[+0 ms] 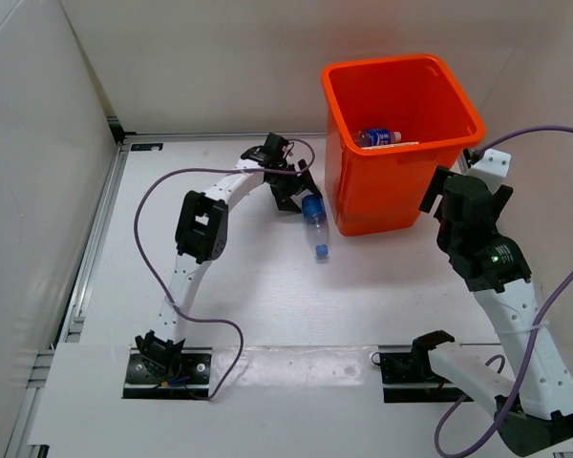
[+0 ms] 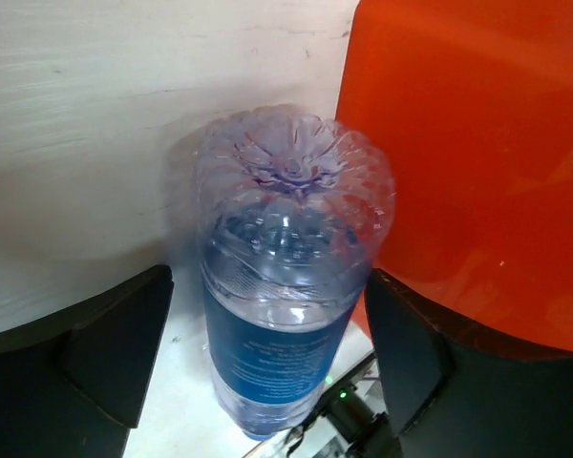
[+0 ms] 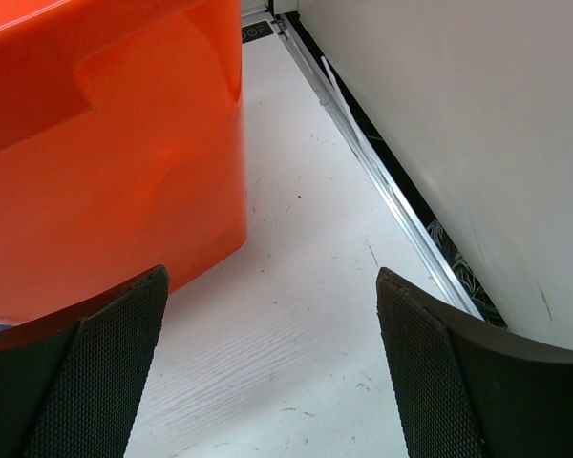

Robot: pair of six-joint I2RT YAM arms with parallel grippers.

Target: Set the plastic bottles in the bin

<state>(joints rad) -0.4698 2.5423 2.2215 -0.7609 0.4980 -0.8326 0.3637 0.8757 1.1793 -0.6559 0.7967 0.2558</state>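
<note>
Blue-labelled bottle [image 1: 314, 224] lying on bench [image 1: 267, 296] just beside orange bin [image 1: 382, 196], straddled by wide-open left hand [image 1: 301, 197], nothing gripped: close squarely on the body, lift above the rim, then release inside.

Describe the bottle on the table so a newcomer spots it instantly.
Find the orange bin at the far side of the table. Just left of its base lies a clear bottle, blue label, between the open jaws of the left gripper. Unlike the bottle inside the bin, it rests on the table.
</note>
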